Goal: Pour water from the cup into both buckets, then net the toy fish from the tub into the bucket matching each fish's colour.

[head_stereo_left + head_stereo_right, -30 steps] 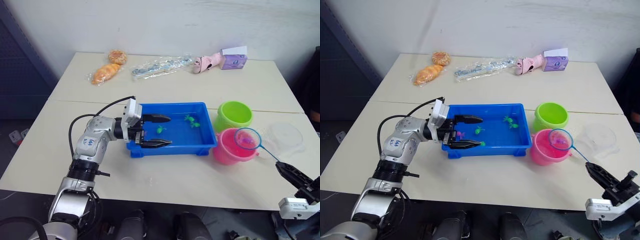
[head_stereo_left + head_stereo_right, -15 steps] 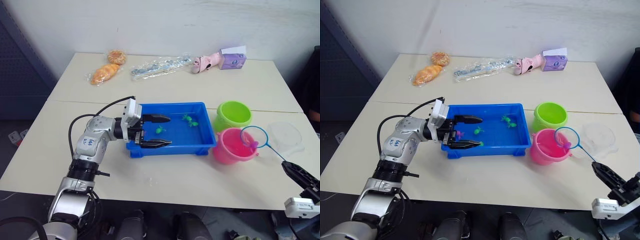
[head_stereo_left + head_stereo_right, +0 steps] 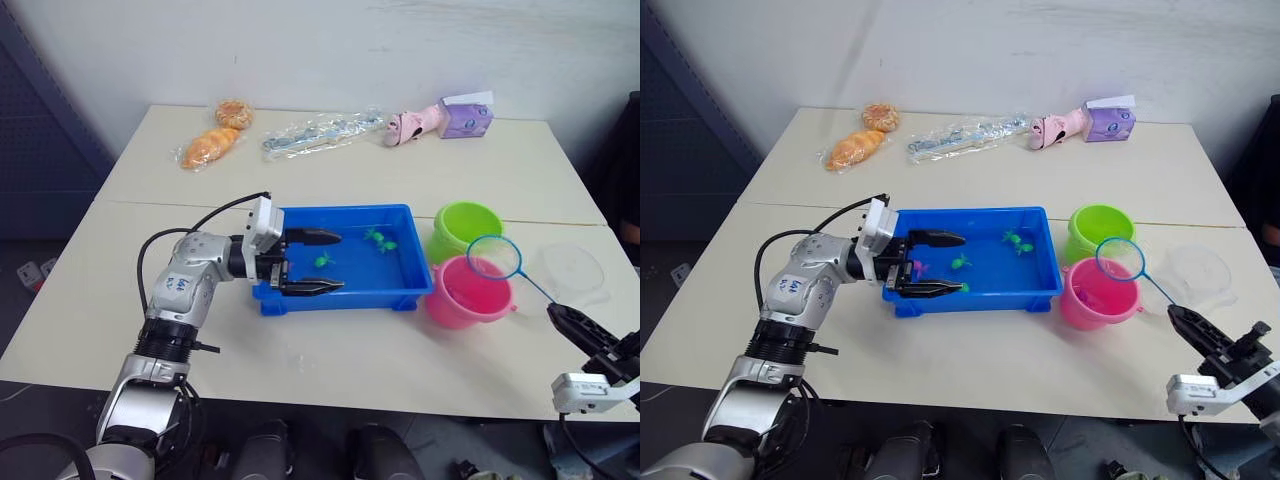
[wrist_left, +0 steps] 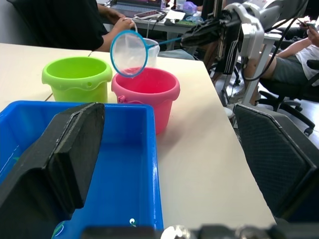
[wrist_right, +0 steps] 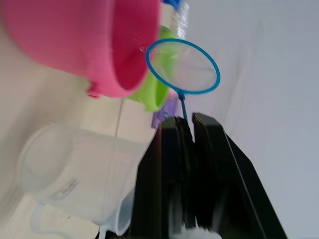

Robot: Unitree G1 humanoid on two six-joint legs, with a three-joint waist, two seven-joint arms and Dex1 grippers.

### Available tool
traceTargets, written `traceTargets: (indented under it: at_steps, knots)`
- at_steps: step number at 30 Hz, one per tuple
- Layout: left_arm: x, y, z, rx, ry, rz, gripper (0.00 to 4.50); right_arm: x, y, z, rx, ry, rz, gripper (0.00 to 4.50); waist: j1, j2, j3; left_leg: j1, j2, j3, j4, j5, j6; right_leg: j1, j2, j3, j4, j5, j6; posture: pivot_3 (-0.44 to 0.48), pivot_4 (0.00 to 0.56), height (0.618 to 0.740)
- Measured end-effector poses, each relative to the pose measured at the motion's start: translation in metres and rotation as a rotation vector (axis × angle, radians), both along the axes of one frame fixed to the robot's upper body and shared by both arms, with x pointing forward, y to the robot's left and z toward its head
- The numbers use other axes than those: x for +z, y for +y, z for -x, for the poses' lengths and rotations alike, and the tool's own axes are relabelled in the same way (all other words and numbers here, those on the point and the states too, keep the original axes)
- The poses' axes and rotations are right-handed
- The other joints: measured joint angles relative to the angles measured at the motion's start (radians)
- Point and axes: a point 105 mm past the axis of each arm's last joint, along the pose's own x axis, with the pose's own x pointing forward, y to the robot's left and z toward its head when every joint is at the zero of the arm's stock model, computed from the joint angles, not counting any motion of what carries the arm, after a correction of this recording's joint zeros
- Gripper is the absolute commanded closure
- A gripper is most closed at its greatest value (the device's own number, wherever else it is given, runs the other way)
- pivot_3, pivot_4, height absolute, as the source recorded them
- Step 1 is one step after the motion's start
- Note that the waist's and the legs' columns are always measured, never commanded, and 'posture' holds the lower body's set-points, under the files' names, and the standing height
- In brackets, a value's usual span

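The blue tub (image 3: 345, 211) lies mid-table with small green toy fish (image 3: 378, 238) and a pink one (image 3: 920, 268) in it. My left gripper (image 3: 325, 262) is open at the tub's left end, one finger over the inside and the other outside its front wall. Right of the tub stand the lime green bucket (image 3: 468, 230) and the pink bucket (image 3: 465, 292). My right gripper (image 3: 558, 314) is shut on the thin handle of the net (image 3: 494, 257). The net's blue ring hangs empty above the pink bucket's far rim. The clear cup (image 3: 572, 272) stands right of the buckets.
Along the table's back edge lie bagged bread (image 3: 212, 147), a clear plastic packet (image 3: 322, 133), a pink toy (image 3: 412, 126) and a purple box (image 3: 466, 117). People sit at a desk beyond the table's right side (image 4: 119, 22).
The net held a pink fish over the pink bucket; now the net is empty and has swung back left and a little higher. The left arm has not moved.
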Motion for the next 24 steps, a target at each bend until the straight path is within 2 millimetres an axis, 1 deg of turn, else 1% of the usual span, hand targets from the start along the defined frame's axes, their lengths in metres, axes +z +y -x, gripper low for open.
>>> traceTargets:
  at_steps: [1, 2, 3, 4, 6, 7, 8, 9, 10, 12, 13, 14, 15, 16, 17, 18, 19, 20, 22, 24]
  knots:
    - [0.000, 0.003, 0.000, 0.006, -0.001, -0.004, 0.06, 0.004, 0.007, 0.005, 0.024, 0.021, -0.070, 4.50, 0.000, 0.000, 0.000, 0.000, 0.001, 0.000, 0.000, 0.000, 0.000, 0.000, 0.000, 0.000, 0.000, 0.000, 0.000, 0.000, 0.150, 0.740]
    - [0.000, 0.010, 0.000, 0.024, -0.001, -0.002, 0.06, 0.010, 0.020, 0.010, 0.073, 0.052, -0.161, 4.50, -0.003, 0.000, 0.000, 0.000, 0.001, 0.000, -0.001, 0.000, 0.000, 0.001, 0.001, 0.000, 0.000, 0.000, 0.000, 0.000, 0.150, 0.740]
    - [0.000, 0.020, -0.001, 0.053, 0.001, -0.004, 0.06, 0.019, 0.036, 0.013, 0.125, 0.101, -0.290, 4.50, -0.009, 0.000, 0.000, 0.001, 0.002, 0.000, -0.001, 0.000, 0.000, 0.001, 0.001, 0.000, 0.000, 0.000, 0.000, 0.000, 0.150, 0.740]
    - [0.000, 0.029, -0.002, 0.084, 0.004, 0.001, 0.06, 0.029, 0.054, 0.011, 0.183, 0.169, -0.445, 4.50, -0.016, 0.000, 0.001, 0.002, 0.003, 0.000, 0.000, 0.000, 0.001, 0.003, 0.001, 0.000, 0.000, 0.000, 0.000, 0.000, 0.150, 0.740]
    - [0.003, 0.042, -0.004, 0.131, 0.002, 0.015, 0.06, 0.042, 0.082, 0.008, 0.282, 0.304, -0.610, 4.50, -0.025, -0.001, 0.001, 0.006, 0.003, 0.000, 0.001, -0.002, 0.004, 0.007, 0.000, -0.001, 0.000, 0.000, 0.000, 0.000, 0.150, 0.740]
    - [0.004, 0.050, -0.005, 0.161, 0.002, 0.020, 0.06, 0.047, 0.094, 0.003, 0.318, 0.371, -0.659, 4.50, -0.028, -0.002, 0.002, 0.010, 0.004, 0.000, 0.001, -0.004, 0.008, 0.011, 0.001, -0.001, -0.001, 0.000, 0.000, 0.000, 0.150, 0.740]
    - [0.004, 0.060, -0.008, 0.204, 0.003, 0.030, 0.06, 0.055, 0.106, -0.006, 0.341, 0.432, -0.725, 4.50, -0.030, -0.003, 0.002, 0.012, 0.005, -0.001, 0.001, -0.005, 0.008, 0.014, 0.001, -0.001, -0.002, 0.000, 0.000, 0.000, 0.150, 0.740]
    - [0.004, 0.066, -0.010, 0.234, 0.004, 0.036, 0.06, 0.061, 0.113, -0.012, 0.354, 0.463, -0.766, 4.50, -0.028, -0.004, 0.003, 0.011, 0.005, -0.002, 0.001, -0.005, 0.008, 0.014, 0.001, -0.002, -0.003, 0.000, 0.000, 0.000, 0.150, 0.740]
    - [0.003, 0.078, -0.012, 0.286, 0.003, 0.041, 0.06, 0.067, 0.123, -0.024, 0.364, 0.518, -0.814, 4.50, -0.029, -0.004, 0.003, 0.011, 0.005, -0.002, 0.000, -0.005, 0.007, 0.013, 0.001, -0.002, -0.004, 0.000, 0.000, 0.000, 0.150, 0.740]
    - [0.000, 0.098, -0.016, 0.360, 0.002, 0.033, 0.06, 0.077, 0.142, -0.038, 0.388, 0.602, -0.860, 4.50, -0.024, -0.003, 0.003, 0.010, 0.006, -0.003, 0.000, -0.006, 0.006, 0.012, 0.001, -0.003, -0.006, 0.000, -0.001, 0.000, 0.150, 0.740]
    - [0.001, 0.104, -0.017, 0.384, -0.002, 0.030, 0.06, 0.077, 0.149, -0.041, 0.393, 0.647, -0.868, 4.50, -0.021, -0.002, 0.003, 0.007, 0.006, -0.004, 0.000, -0.006, 0.006, 0.009, 0.001, -0.004, -0.006, 0.000, -0.001, 0.000, 0.150, 0.740]
    - [0.001, 0.119, -0.017, 0.439, -0.003, 0.034, 0.06, 0.077, 0.163, -0.050, 0.405, 0.725, -0.894, 4.50, -0.022, -0.004, 0.003, 0.006, 0.006, -0.005, 0.000, -0.005, 0.004, 0.009, 0.001, -0.005, -0.006, 0.000, -0.001, 0.000, 0.150, 0.740]
    - [0.002, 0.127, -0.018, 0.476, -0.003, 0.050, 0.06, 0.079, 0.173, -0.055, 0.425, 0.775, -0.930, 4.50, -0.022, -0.003, 0.004, 0.003, 0.007, -0.006, 0.001, -0.005, 0.002, 0.007, 0.001, -0.006, -0.007, 0.000, -0.002, 0.000, 0.150, 0.740]
    - [0.004, 0.133, -0.018, 0.497, -0.010, 0.057, 0.06, 0.077, 0.183, -0.057, 0.432, 0.840, -0.951, 4.50, -0.020, -0.003, 0.004, -0.001, 0.006, -0.006, 0.003, -0.005, 0.002, 0.003, 0.000, -0.006, -0.007, 0.000, -0.002, 0.000, 0.150, 0.740]
    - [0.006, 0.142, -0.016, 0.524, -0.020, 0.049, 0.06, 0.071, 0.198, -0.063, 0.432, 0.935, -0.976, 4.50, -0.021, -0.003, 0.004, -0.008, 0.006, -0.007, 0.005, -0.005, 0.002, -0.001, 0.000, -0.008, -0.006, 0.000, -0.002, 0.000, 0.150, 0.740]
    - [0.007, 0.143, -0.015, 0.526, -0.023, 0.047, 0.06, 0.069, 0.200, -0.064, 0.426, 0.953, -0.980, 4.50, -0.019, -0.003, 0.004, -0.009, 0.005, -0.008, 0.005, -0.005, 0.002, -0.001, 0.000, -0.009, -0.006, 0.000, -0.002, 0.000, 0.150, 0.740]
    - [0.004, 0.151, -0.010, 0.542, -0.024, 0.021, 0.06, 0.061, 0.210, -0.070, 0.404, 1.004, -0.945, 4.50, -0.015, -0.003, 0.004, -0.009, 0.003, -0.009, 0.006, -0.006, 0.003, -0.002, -0.002, -0.009, -0.005, 0.001, -0.002, 0.000, 0.150, 0.740]
    - [0.000, 0.156, -0.007, 0.548, -0.016, -0.006, 0.06, 0.056, 0.217, -0.079, 0.371, 1.017, -0.902, 4.50, -0.022, -0.003, 0.004, -0.009, 0.002, -0.009, 0.005, -0.006, 0.004, -0.002, -0.003, -0.009, -0.006, 0.001, -0.002, 0.000, 0.150, 0.740]
    - [-0.003, 0.159, -0.004, 0.549, -0.008, -0.027, 0.06, 0.044, 0.220, -0.090, 0.316, 1.025, -0.844, 4.50, -0.020, -0.003, 0.004, -0.010, 0.000, -0.009, 0.005, -0.007, 0.006, -0.002, -0.004, -0.009, -0.005, 0.001, -0.001, 0.000, 0.150, 0.740]
    - [-0.003, 0.161, -0.003, 0.550, -0.004, -0.033, 0.06, 0.037, 0.221, -0.095, 0.289, 1.023, -0.813, 4.50, -0.016, -0.003, 0.004, -0.010, -0.001, -0.011, 0.005, -0.007, 0.006, -0.002, -0.005, -0.010, -0.006, 0.001, -0.001, 0.000, 0.150, 0.740]
